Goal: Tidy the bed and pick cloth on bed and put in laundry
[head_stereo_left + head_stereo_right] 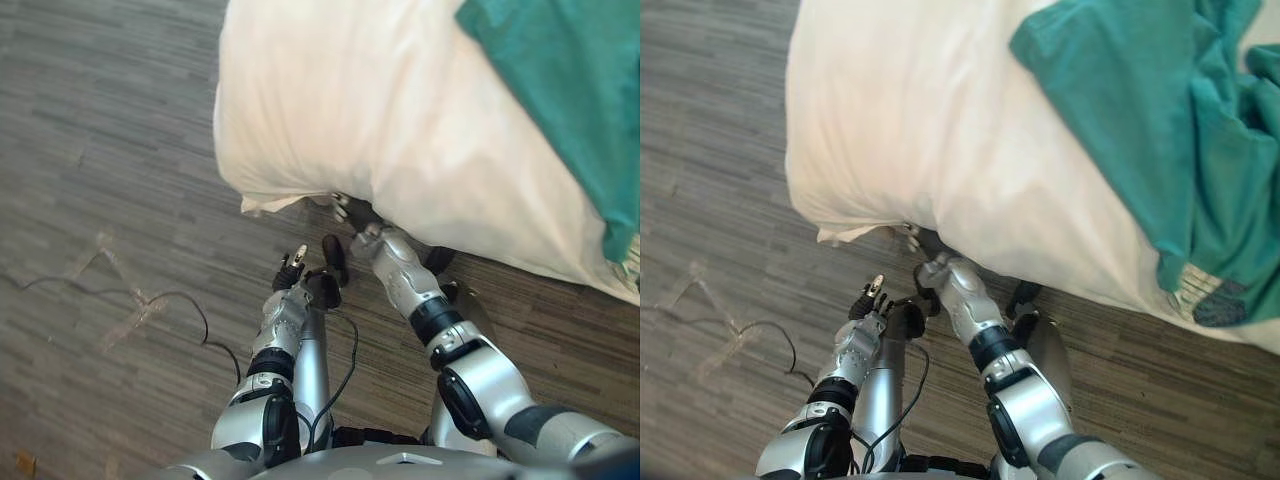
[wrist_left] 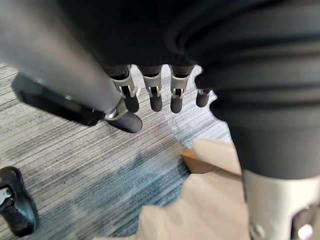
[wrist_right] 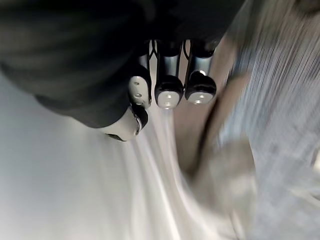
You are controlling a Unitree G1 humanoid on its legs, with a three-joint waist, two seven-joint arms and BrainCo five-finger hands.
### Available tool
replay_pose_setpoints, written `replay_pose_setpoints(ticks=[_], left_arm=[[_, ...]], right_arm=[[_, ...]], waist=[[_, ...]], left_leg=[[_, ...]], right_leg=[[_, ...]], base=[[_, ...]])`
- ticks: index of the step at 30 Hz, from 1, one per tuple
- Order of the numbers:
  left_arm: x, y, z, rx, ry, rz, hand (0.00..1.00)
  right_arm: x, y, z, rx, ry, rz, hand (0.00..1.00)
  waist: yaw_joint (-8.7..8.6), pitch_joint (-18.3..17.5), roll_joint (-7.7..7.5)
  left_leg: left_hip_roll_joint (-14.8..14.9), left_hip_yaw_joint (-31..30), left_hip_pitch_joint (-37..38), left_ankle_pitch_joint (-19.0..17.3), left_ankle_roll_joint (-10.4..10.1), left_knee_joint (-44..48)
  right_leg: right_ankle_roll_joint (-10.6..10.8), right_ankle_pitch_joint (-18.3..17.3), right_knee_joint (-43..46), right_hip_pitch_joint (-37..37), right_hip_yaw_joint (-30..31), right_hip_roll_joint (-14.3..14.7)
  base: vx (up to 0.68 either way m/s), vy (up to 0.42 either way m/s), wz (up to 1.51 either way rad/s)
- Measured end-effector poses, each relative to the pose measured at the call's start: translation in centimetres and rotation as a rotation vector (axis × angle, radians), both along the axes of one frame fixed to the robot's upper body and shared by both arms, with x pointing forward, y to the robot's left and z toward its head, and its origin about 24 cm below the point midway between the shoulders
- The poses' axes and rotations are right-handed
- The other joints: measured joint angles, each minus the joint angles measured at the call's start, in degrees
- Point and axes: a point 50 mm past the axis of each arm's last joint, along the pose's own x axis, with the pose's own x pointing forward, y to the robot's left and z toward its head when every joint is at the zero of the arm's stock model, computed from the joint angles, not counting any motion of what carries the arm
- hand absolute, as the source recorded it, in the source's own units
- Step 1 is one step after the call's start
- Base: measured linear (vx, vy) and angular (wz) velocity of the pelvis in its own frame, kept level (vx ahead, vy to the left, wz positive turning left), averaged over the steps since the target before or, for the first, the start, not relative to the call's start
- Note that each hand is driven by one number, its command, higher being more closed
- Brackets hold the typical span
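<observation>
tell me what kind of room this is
Most likely a bedroom: a bed covered in cream bedding that hangs over its corner, a green cloth lying on top of it, and a grey wood-plank floor beside it.

Eye views look steeply down, sharing the bed (image 1: 350,100) corner; close wrist views seemingly face floor (image 2: 75,165).
</observation>
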Motion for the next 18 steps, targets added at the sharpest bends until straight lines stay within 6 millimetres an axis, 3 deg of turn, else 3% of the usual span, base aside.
replay_pose_setpoints(ticks=[2, 7, 11, 13, 18], left_arm=[[-1.4, -0.2, -1.4, 0.021, 0.081, -0.048, 0.00], [-3.9, -0.4, -3.5, 0.063, 0.171, -0.132, 0.00], [-6.2, -0.5, -5.1, 0.108, 0.231, -0.250, 0.00], [-7.8, -0.1, -6.2, 0.122, 0.278, -0.304, 0.00], [-11.4, 0.5, -8.2, 0.134, 0.385, -0.386, 0.00]], right_arm=[[-2.8, -2.5, -4.1, -0.021, 0.084, -0.040, 1.00], [-7.7, -4.6, -8.7, -0.033, 0.180, -0.020, 1.00], [-9.8, -5.8, -9.7, -0.050, 0.141, 0.041, 1.00], [-11.1, -6.8, -10.4, -0.064, 0.140, 0.092, 1.00], [-15.3, -7.8, -12.1, -0.050, 0.177, 0.243, 1.00]], waist=[[-1.95, 0.0, -1.42], [-2.80, -0.2, -2.01], [-3.41, -1.8, -2.79], [-4.54, -4.5, -2.76], [-4.71, -10.3, -2.45]], left_leg=[[-0.1, 2.4, 5.4, -1.1, -0.1, -0.9], [-0.5, 5.1, 16.4, -0.4, -1.7, -7.1], [-2.0, 5.6, 23.9, 0.3, -3.2, -12.4], [-2.7, 5.1, 26.6, 1.1, -3.4, -14.5], [-2.9, 4.8, 34.5, 0.8, -4.0, -18.2]], right_leg=[[0.1, 0.4, -1.3, 3.8, 1.3, -0.1], [0.4, 0.6, -5.1, 12.0, 1.9, 1.2], [0.9, -0.5, -5.3, 16.8, 2.4, 1.3], [1.0, -0.7, -6.5, 19.6, 1.8, 1.7], [2.0, -0.1, -12.2, 29.0, 0.4, 3.6]], base=[[0.03, 0.070, -0.43], [0.11, -0.011, -0.28], [0.18, -0.036, -0.09], [0.17, 0.003, 0.05], [0.22, 0.030, -0.01]])
